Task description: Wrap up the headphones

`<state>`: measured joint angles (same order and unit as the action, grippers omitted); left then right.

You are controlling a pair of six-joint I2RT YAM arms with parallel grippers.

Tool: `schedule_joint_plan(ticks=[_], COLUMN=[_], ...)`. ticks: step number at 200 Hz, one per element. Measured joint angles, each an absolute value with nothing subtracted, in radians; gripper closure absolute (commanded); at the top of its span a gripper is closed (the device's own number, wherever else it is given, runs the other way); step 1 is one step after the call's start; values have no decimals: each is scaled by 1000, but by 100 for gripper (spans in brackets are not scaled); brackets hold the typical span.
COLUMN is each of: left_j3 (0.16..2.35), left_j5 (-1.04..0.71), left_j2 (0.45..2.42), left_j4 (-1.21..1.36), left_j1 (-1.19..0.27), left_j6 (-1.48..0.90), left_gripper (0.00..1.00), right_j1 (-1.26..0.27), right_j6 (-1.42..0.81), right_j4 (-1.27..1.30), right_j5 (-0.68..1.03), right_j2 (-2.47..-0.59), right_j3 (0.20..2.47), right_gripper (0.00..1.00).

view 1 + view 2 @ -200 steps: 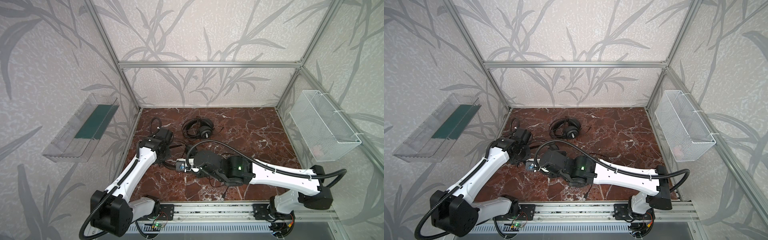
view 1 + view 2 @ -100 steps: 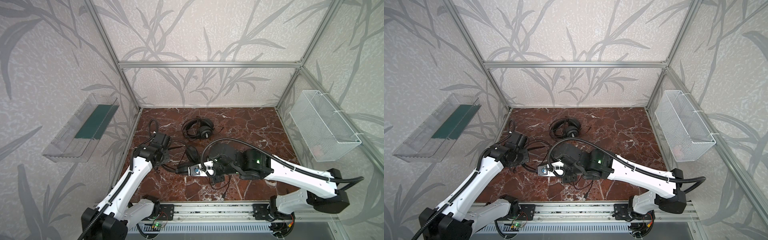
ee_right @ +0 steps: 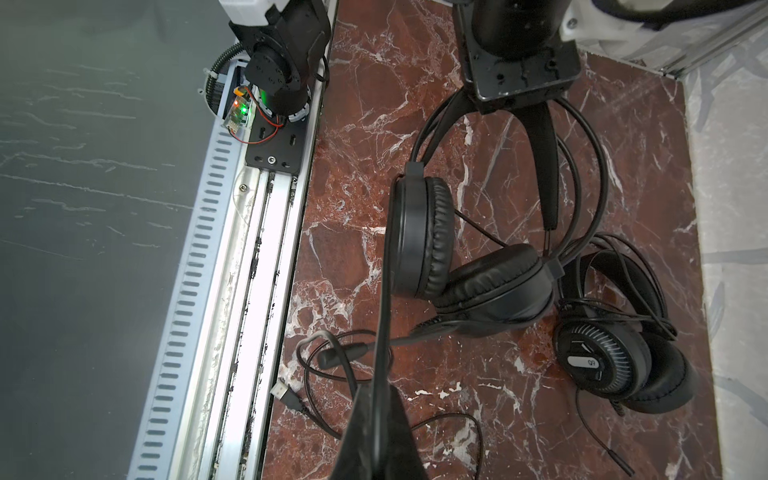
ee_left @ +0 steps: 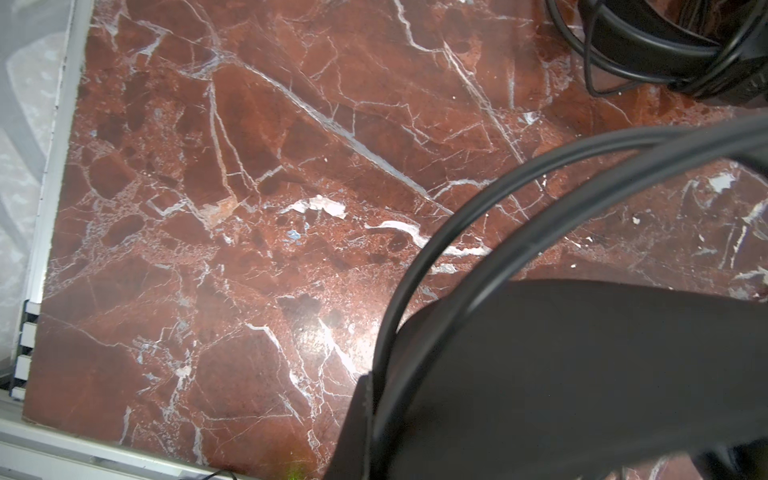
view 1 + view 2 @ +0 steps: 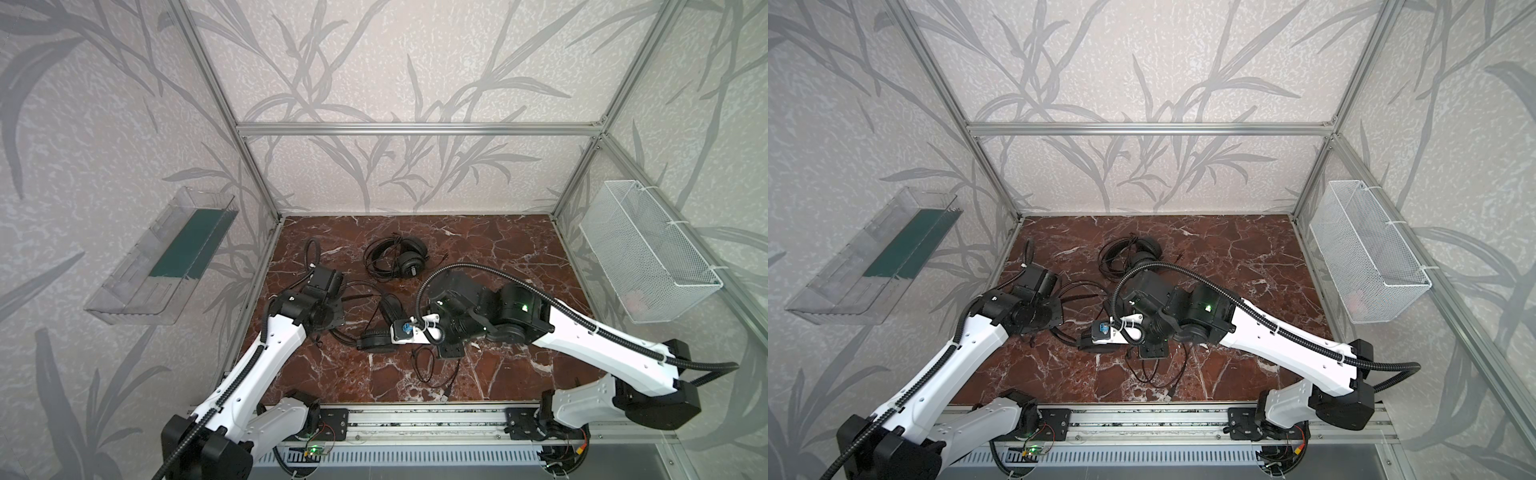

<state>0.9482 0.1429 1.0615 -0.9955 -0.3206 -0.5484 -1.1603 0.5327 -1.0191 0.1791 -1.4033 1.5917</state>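
Two headphones lay on the surface (image 5: 498,249) in both top views: the far headphones (image 5: 409,264) at 12 o'clock, the near headphones (image 5: 374,343) just by centre, between the arms. Left wrist view: the left gripper (image 4: 382,374) had its jaws pinched on the near set's headband (image 4: 536,237). Right wrist view: the right gripper (image 3: 376,419) had its jaws clamped on those headphones' thin cable (image 3: 381,328).
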Motion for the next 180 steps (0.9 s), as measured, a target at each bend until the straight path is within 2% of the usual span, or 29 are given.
schedule_joint_plan(ticks=[102, 143, 180], left_j3=[948, 947, 931], left_j5=[166, 161, 115], left_j2=[1061, 1058, 1015], left_j4=[-997, -997, -979], left_j1=[-327, -333, -350], left_j6=[-549, -544, -523], left_gripper=[100, 100, 100], right_j1=[-1188, -1185, -1094], right_j6=[482, 465, 466], right_j4=[-1088, -1081, -1073], right_j5=[462, 431, 385], right_j2=[-1482, -1470, -1437], right_j3=[1654, 1640, 1627], right_gripper=[100, 100, 100])
